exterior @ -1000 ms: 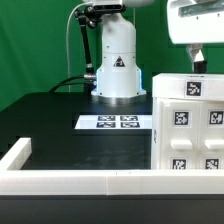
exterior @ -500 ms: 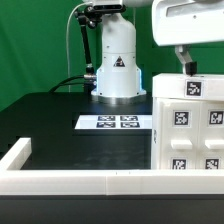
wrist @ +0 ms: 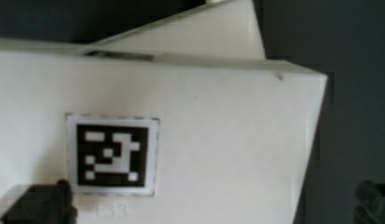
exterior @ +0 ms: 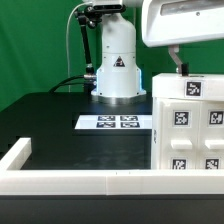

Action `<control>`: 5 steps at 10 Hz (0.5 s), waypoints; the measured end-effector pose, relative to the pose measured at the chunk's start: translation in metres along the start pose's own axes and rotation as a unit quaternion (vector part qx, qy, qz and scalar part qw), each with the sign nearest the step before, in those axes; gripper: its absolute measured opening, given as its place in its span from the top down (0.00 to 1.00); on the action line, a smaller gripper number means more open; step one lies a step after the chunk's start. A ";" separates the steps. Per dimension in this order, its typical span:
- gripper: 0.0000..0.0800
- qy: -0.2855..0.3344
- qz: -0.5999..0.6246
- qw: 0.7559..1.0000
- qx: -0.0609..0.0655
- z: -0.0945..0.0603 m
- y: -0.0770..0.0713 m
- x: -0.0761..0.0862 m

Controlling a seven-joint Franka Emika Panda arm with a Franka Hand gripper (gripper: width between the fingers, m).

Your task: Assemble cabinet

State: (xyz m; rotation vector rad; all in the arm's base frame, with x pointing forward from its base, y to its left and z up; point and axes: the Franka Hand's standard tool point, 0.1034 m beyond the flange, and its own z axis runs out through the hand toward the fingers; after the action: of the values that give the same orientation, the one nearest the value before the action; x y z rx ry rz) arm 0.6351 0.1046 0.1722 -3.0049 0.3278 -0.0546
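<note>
The cabinet body (exterior: 190,125) is a large white box with black-and-white tags, standing at the exterior view's right. My gripper (exterior: 180,68) hangs just above its top edge, and only one dark finger shows there. In the wrist view the cabinet's white top face (wrist: 224,120) with one tag (wrist: 111,150) fills the picture. My gripper (wrist: 203,205) is open. One dark fingertip (wrist: 38,205) lies over the white face and the other (wrist: 372,196) is past its edge, over the dark table. It holds nothing. No small loose blocks are in view.
The marker board (exterior: 118,122) lies flat on the black table in front of the robot base (exterior: 116,65). A long white rail (exterior: 80,180) runs along the near side, with a short raised end (exterior: 17,152) at the exterior view's left.
My gripper has turned almost in place above the cabinet's top. The cabinet has not moved.
</note>
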 end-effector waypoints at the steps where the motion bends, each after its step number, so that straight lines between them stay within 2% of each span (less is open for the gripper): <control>1: 0.00 -0.001 -0.030 1.000 0.000 0.000 0.000 0.000; 5: 0.00 -0.001 -0.158 0.987 -0.001 0.000 0.003 0.000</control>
State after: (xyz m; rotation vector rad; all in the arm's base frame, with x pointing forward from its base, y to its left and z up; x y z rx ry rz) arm 0.6347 0.1018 0.1715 -3.0268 -0.1505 -0.0785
